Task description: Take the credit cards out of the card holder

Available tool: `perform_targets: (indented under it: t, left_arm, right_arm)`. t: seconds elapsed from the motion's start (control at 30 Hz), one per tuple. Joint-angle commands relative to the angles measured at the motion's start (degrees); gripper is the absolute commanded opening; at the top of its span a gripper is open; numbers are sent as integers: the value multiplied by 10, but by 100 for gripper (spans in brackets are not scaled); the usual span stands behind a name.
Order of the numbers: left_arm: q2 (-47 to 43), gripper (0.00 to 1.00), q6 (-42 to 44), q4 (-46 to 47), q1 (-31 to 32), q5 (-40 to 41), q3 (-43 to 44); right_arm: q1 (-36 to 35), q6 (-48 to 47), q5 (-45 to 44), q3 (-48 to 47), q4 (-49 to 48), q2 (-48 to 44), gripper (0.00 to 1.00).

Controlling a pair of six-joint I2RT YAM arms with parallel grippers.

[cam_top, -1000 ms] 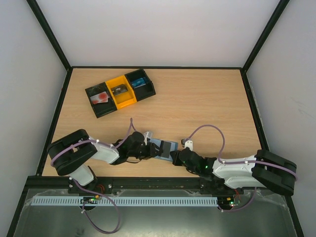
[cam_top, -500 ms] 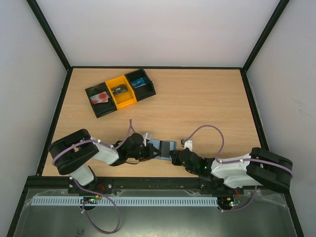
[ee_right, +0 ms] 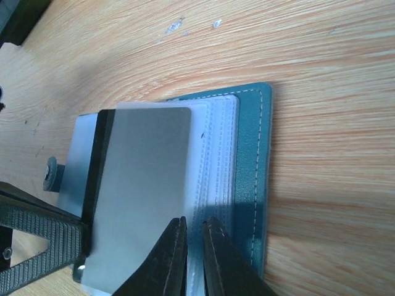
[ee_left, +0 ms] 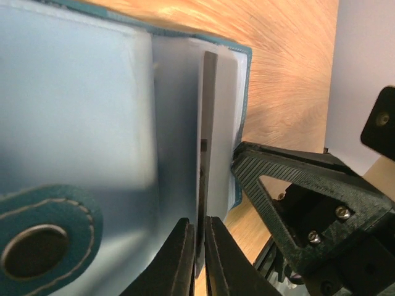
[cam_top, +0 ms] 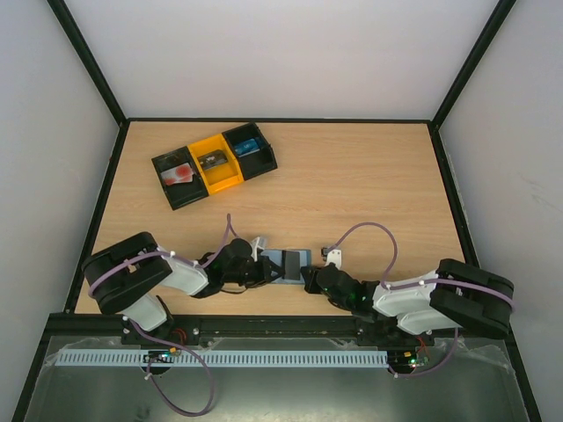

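The blue-grey card holder [cam_top: 288,264] lies open on the table near the front edge, between the two grippers. In the right wrist view its teal cover [ee_right: 252,185] and clear sleeves face up. A grey credit card [ee_right: 143,197] with a black stripe sticks partly out of a sleeve toward the left. My left gripper [cam_top: 264,269] is shut on this card; in the left wrist view the card shows edge-on [ee_left: 208,142] between the jaws [ee_left: 200,246]. My right gripper [cam_top: 309,277] is shut on the holder's sleeve edge [ee_right: 194,259].
A black-and-orange three-compartment tray [cam_top: 230,177] stands at the back left, with a red card [cam_top: 179,173] in its left section and other cards in the middle and right sections. The table's front edge lies just in front of both grippers.
My left gripper has shut on the card. Both grippers and the holder have shifted slightly to the left.
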State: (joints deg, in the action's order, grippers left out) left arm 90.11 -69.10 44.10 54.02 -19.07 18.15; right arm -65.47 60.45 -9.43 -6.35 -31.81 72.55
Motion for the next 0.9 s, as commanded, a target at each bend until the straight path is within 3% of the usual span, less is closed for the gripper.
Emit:
perform_targets:
  t: [0.0,0.17,0.87]
  left_arm:
    - [-8,11,6,-5,-1,7,-10]
    - [6,3,1,32,-1,-8,-14]
    - [-28,3,3,22,-14,-4,-37]
  right_arm:
    - [-1,-8,-6,12,80,28,10]
    - [0,-7,-4,14,74,28,10]
    - [-1,-17,8,-6,73,69,11]
